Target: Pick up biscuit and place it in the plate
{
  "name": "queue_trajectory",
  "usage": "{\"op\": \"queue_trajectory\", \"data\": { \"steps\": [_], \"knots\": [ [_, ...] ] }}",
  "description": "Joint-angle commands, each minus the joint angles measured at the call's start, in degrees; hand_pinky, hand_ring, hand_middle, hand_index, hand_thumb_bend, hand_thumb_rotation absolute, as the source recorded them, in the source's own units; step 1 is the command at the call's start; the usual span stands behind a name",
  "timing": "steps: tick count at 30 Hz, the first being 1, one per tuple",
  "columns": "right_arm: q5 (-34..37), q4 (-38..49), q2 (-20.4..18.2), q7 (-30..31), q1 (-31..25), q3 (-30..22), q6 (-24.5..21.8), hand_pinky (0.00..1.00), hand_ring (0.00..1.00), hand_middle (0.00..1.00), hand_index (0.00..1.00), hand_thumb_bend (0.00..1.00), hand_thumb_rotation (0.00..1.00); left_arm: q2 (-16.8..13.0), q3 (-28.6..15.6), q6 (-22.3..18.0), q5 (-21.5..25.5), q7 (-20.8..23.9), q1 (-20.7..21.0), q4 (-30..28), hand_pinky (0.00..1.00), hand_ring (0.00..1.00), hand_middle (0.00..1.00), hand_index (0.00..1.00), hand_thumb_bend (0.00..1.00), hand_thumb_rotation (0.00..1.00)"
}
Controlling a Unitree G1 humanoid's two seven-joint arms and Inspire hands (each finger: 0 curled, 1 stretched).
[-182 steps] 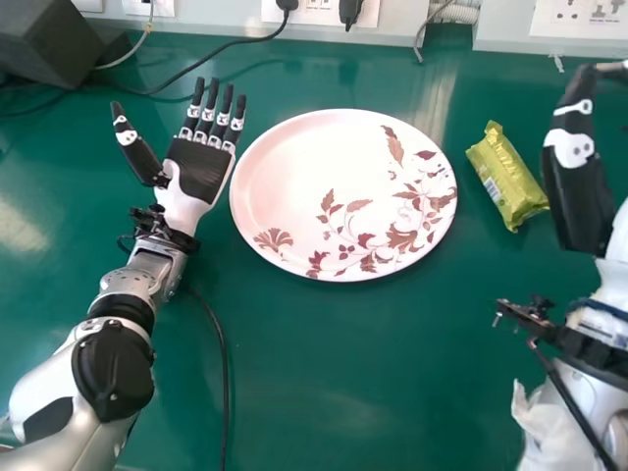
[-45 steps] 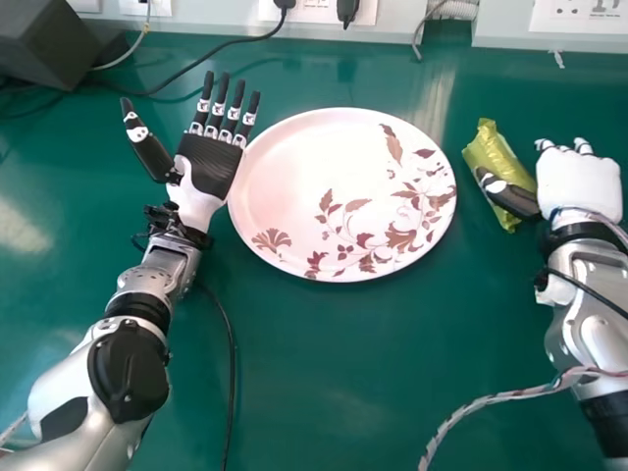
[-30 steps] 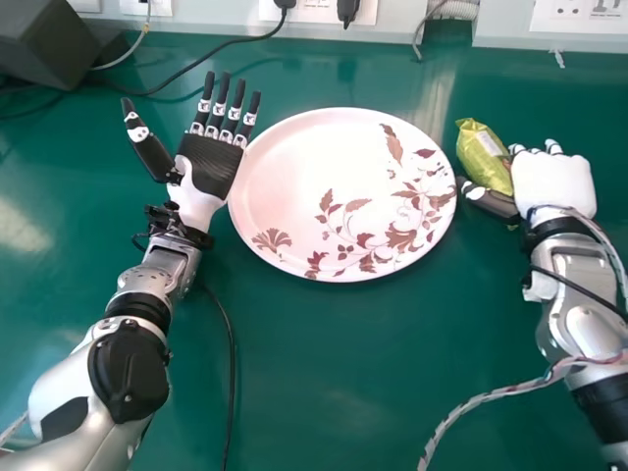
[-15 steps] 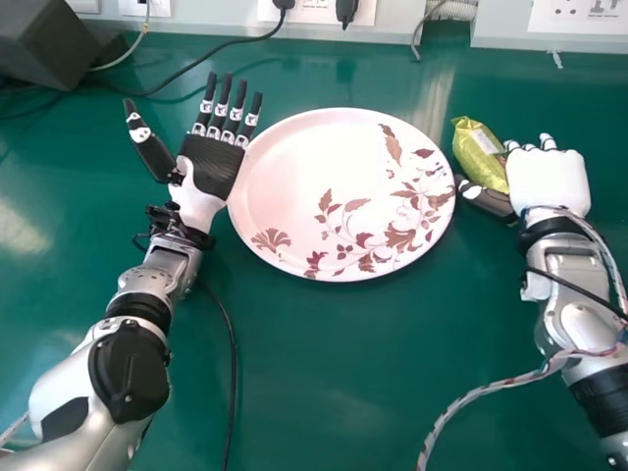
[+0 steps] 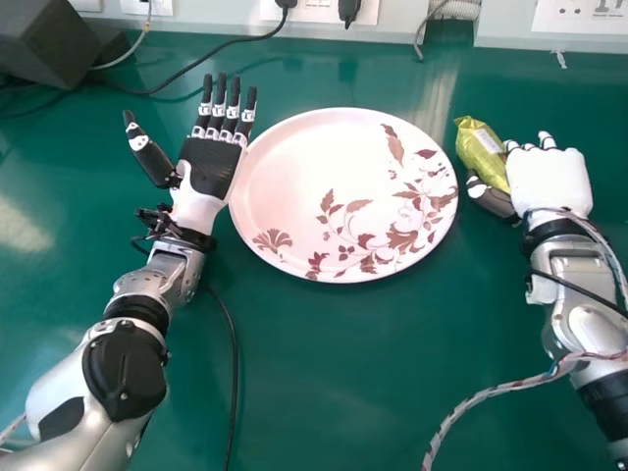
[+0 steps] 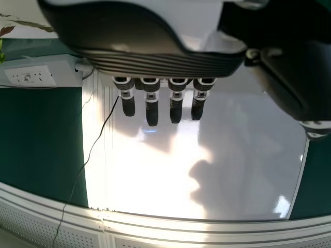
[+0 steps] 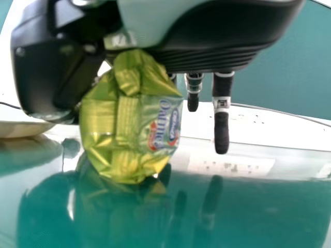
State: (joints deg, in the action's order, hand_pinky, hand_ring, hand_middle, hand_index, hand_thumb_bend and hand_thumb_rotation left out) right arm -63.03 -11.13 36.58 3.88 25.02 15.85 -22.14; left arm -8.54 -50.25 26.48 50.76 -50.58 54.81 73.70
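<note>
The biscuit packet (image 5: 481, 152), green and yellow, is right of the pink-white flowered plate (image 5: 294, 177). My right hand (image 5: 549, 183) is palm down just right of it, the thumb along its near left side. In the right wrist view the packet (image 7: 129, 124) sits between the thumb and straight fingers of my right hand (image 7: 222, 111), its lower end at the table; some fingers are partly hidden behind it. My left hand (image 5: 211, 165) rests open, palm up, at the plate's left edge; in the left wrist view my left hand (image 6: 155, 59) has straight fingers.
A dark box (image 5: 59, 39) stands at the back left with cables (image 5: 221, 47) running over the green table. Wall sockets (image 5: 589, 18) line the back. A black cable (image 5: 232, 363) lies beside the left forearm, and a braided cable (image 5: 491, 392) hangs by the right arm.
My right hand came down beside the packet, then shifted left, and the packet moved slightly left with it. Over the last half second the thumb has drawn inward toward the packet. The plate has stayed put.
</note>
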Motion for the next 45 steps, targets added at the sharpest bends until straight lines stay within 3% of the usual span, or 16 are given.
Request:
{"op": "queue_trajectory", "data": {
  "steps": [1, 3, 8, 14, 17, 22, 26, 35, 45],
  "knots": [
    [0.93, 0.33, 0.94, 1.01, -2.25, -0.62, -0.48, 0.48, 0.63, 0.78, 0.85, 0.12, 0.0, 0.8, -0.87, 0.71, 0.85, 0.76, -1.91, 0.95, 0.98, 0.97, 1.0, 1.0, 1.0, 0.59],
    [0.99, 0.66, 1.05, 0.66, -2.5, -0.9, -0.42, 0.48, 0.62, 0.76, 0.83, 0.09, 0.0, 0.7, -0.92, 1.23, 0.89, 0.92, -1.88, 0.98, 0.98, 0.96, 1.0, 1.0, 1.0, 0.58],
    [0.99, 1.63, 1.11, 0.54, -3.0, -1.35, -0.63, 0.39, 0.49, 0.63, 0.76, 0.01, 0.0, 0.21, -1.15, 4.04, 1.26, 1.18, -1.91, 1.13, 0.99, 0.96, 1.0, 1.0, 1.0, 0.58],
    [1.12, 1.57, 0.91, -0.2, -3.06, -1.44, -0.61, 0.24, 0.32, 0.49, 0.63, 0.05, 0.0, -0.49, -1.93, 4.36, 1.9, 5.94, -1.5, 1.35, 0.99, 0.95, 1.0, 1.0, 1.0, 0.59],
    [1.35, 1.76, 0.85, -0.42, -3.1, -1.6, -0.62, 0.22, 0.3, 0.46, 0.61, 0.07, 0.0, -0.67, -1.9, 4.83, 2.17, 7.02, -1.48, 1.26, 1.0, 0.96, 1.0, 1.0, 1.0, 0.59],
    [0.98, 2.45, 0.84, 0.5, -2.9, -1.64, -1.33, 0.19, 0.25, 0.41, 0.58, 0.18, 0.0, -1.2, -1.44, 4.91, 1.67, 7.92, -1.43, 1.21, 1.0, 0.96, 1.0, 1.0, 1.0, 0.61],
    [1.04, 2.91, 0.82, 1.09, -2.81, -1.82, -1.72, 0.17, 0.24, 0.39, 0.55, 0.13, 0.0, -1.19, -0.98, 4.19, 1.16, 7.14, -1.48, 1.06, 1.0, 0.97, 1.0, 1.0, 1.0, 0.6],
    [1.14, 4.01, 0.95, 1.33, -3.03, -2.3, -1.97, 0.17, 0.23, 0.31, 0.49, 0.21, 0.0, -1.55, -0.12, 2.4, -0.4, 7.88, -0.88, 0.9, 0.98, 0.96, 1.0, 1.0, 1.0, 0.59],
    [1.0, 9.06, 0.9, 4.24, -3.65, -4.0, -4.6, 0.17, 0.23, 0.3, 0.48, 0.22, 0.0, -1.55, -0.35, 1.45, -1.04, 9.08, -0.3, 0.89, 1.0, 0.97, 1.0, 1.0, 1.0, 0.6]
  ]
}}
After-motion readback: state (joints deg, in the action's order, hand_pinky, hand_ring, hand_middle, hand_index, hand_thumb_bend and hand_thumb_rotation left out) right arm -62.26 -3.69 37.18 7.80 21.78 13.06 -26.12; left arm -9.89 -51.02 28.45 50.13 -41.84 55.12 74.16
